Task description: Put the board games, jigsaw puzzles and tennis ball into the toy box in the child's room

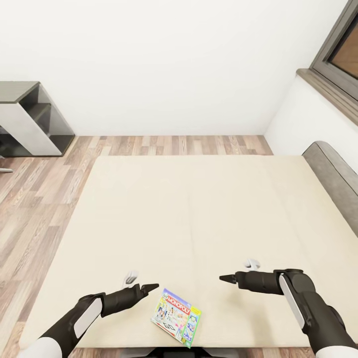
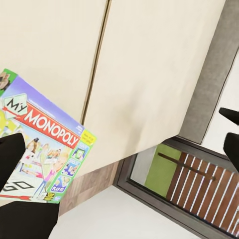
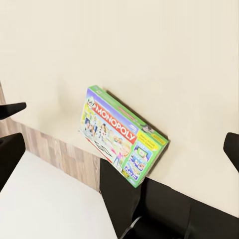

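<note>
We stand at the near edge of the bed [image 1: 189, 209], whose beige mattress spreads from us toward the far white wall. The Monopoly box [image 1: 177, 317] lies flat on the mattress close to that near edge, turned at a slant, between our two arms. Our left gripper [image 1: 148, 287] hovers just left of the box, its tip pointing right toward it, not touching. Our right gripper [image 1: 226, 278] hovers to the right of the box and a little farther off, pointing left. In the head view both tips look closed to a point. In the wrist views, however, each gripper's dark fingers sit apart at opposite edges of the picture with nothing between them, so we read both as open and empty. The left wrist view shows the box [image 2: 42, 149] near one finger [image 2: 10, 154]; the right wrist view shows it [image 3: 122, 134] against the mattress. The grey headboard [image 1: 333, 169] runs along the right side, under a dark-framed window [image 1: 340, 44]. A grey shelf unit [image 1: 30, 119] stands on the wood floor [image 1: 35, 199] at far left.
</note>
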`<state>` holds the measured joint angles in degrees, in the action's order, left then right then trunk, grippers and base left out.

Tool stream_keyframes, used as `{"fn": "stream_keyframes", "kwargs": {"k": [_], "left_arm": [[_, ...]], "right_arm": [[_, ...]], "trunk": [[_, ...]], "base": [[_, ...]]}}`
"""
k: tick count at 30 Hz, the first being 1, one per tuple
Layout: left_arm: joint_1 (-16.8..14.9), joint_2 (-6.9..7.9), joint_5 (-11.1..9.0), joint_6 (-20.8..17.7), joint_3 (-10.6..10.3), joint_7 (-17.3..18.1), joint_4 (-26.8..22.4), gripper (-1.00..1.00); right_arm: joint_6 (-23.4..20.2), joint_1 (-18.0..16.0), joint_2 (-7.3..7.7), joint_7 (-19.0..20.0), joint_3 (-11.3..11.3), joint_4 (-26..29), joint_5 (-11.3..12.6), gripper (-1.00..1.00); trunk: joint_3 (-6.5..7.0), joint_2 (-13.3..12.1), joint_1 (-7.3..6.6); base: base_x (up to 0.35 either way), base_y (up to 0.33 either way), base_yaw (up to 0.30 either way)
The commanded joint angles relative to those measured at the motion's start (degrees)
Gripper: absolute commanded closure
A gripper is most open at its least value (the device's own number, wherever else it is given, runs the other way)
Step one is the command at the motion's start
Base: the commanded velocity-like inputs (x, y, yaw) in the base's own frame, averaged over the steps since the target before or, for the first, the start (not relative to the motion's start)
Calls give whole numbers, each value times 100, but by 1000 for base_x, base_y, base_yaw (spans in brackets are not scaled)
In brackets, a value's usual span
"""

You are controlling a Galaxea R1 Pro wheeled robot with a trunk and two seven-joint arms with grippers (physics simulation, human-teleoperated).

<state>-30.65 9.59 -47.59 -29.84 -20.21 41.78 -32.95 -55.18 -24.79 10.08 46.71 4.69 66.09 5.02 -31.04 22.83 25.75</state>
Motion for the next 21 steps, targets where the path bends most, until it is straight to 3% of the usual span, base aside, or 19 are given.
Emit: {"fn": "stream_keyframes", "kwargs": {"k": [1, 21], "left_arm": [[-4, 7, -67, -44, -24, -1, -4, -100], [-3, 16, -63, -83, -4, 76, 3, -100]], "right_arm": [[-49, -6, -3, -18, -3, 7, 47, -100], [-67, -25, -16, -14, -96, -12, 31, -100]], "trunk": [[-11, 9, 3], [-158, 9, 3]], "base": [[0, 0, 0], [0, 0, 0]]}}
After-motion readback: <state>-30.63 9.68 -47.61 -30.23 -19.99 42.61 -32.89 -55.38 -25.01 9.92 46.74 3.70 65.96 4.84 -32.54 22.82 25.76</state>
